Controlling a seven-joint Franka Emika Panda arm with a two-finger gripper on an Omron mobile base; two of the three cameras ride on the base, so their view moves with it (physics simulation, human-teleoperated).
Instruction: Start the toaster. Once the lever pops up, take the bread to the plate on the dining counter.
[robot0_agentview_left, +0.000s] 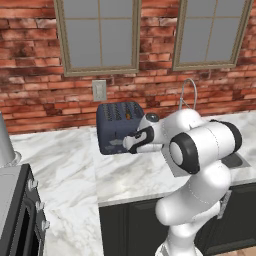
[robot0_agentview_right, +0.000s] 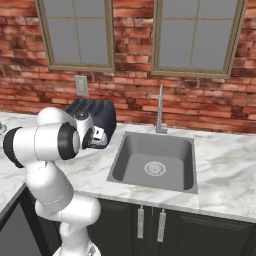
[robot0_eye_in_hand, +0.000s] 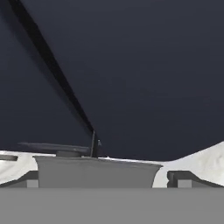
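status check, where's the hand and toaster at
Gripper open, fingers spread, right up against the toaster front. Toaster on the marble counter left of the sink. Nothing in the way.

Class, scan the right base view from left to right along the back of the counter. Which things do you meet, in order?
Wall outlet → toaster → faucet, standing behind the sink.

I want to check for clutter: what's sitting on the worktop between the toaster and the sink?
Nothing but bare marble lies between the toaster and the sink; the right base view shows that stretch plainly.
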